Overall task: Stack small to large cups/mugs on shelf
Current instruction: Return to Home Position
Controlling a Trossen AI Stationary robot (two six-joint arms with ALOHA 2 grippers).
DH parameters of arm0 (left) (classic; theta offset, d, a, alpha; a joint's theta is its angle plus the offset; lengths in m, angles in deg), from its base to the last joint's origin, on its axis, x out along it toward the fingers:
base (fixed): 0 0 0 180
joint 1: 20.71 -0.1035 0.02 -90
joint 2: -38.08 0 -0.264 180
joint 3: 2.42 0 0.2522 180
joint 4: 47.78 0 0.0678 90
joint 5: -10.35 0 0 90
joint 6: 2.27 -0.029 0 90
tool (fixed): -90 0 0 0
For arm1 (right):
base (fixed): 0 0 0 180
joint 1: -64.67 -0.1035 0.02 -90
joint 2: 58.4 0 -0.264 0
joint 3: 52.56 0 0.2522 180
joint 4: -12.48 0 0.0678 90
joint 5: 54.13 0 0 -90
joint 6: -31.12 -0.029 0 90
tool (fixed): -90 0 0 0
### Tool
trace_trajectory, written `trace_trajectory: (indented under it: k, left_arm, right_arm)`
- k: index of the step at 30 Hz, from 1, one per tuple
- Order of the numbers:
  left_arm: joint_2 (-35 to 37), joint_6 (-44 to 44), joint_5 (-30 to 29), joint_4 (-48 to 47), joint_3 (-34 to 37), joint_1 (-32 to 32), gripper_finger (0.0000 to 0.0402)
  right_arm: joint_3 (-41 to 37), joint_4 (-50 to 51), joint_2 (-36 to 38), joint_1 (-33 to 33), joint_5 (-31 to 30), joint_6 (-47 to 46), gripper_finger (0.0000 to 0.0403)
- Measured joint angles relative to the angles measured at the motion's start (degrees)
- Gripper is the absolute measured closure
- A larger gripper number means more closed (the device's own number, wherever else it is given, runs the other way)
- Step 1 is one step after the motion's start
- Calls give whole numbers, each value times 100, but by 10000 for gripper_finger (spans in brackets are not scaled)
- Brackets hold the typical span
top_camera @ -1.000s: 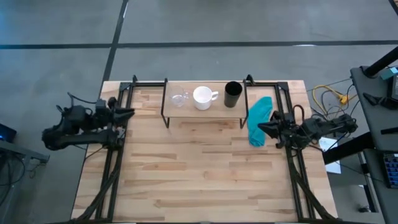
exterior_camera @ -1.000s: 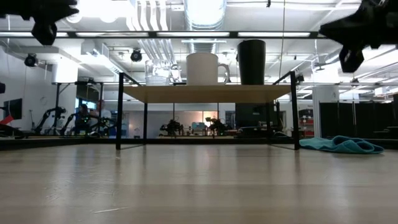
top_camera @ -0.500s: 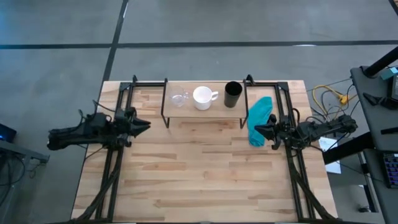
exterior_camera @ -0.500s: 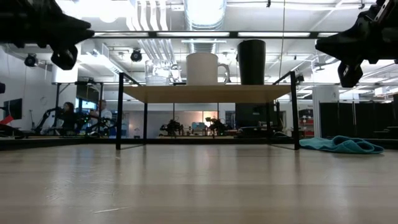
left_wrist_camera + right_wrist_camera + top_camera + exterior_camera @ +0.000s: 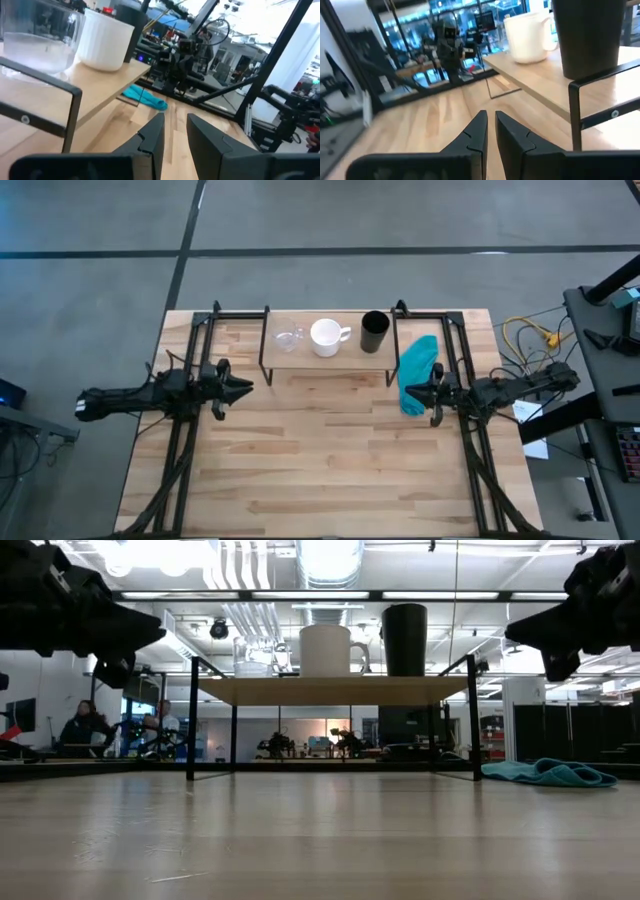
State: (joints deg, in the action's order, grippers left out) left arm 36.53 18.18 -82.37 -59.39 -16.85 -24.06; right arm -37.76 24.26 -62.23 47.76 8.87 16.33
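The shelf (image 5: 327,352) stands at the table's far side. On its board a clear glass cup (image 5: 288,338), a white mug (image 5: 326,337) and a black cup (image 5: 374,332) stand in a row on their bases, left to right. My left gripper (image 5: 247,387) hovers in front of the shelf's left end, open by a narrow gap (image 5: 175,129). My right gripper (image 5: 407,389) hovers over the teal cloth (image 5: 418,368), to the right of the shelf, fingers shut (image 5: 491,125). In the low view both grippers (image 5: 158,635) (image 5: 510,632) are about level with the cups.
The teal cloth lies on the table between the shelf's right legs and the black frame rail (image 5: 462,370). Black frame rails run along both sides of the table (image 5: 190,430). Bare wooden tabletop (image 5: 330,450) lies in front of the shelf. People sit in the room behind (image 5: 85,725).
My left arm has reached inward from the table's side. My left gripper has moved toward the right and down, coming close to the shelf's left end. My right gripper has moved down, over the teal cloth. The cups have stayed where they were.
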Motion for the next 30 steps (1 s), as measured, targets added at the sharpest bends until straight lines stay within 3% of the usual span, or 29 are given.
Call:
trace_trajectory:
  k: [10, 17, 30]
  left_arm:
    - [-6, -297, -269, -6, 22, 0, 333]
    - [-17, -319, -352, 7, 24, 0, 333]
    - [-67, -284, -354, 5, 33, 0, 333]
  right_arm:
    - [2, 4, -739, 4, -4, 157, 371]
    - [2, -4, -1213, 4, -4, -474, 371]
    - [0, -654, -892, 2, -5, 477, 371]
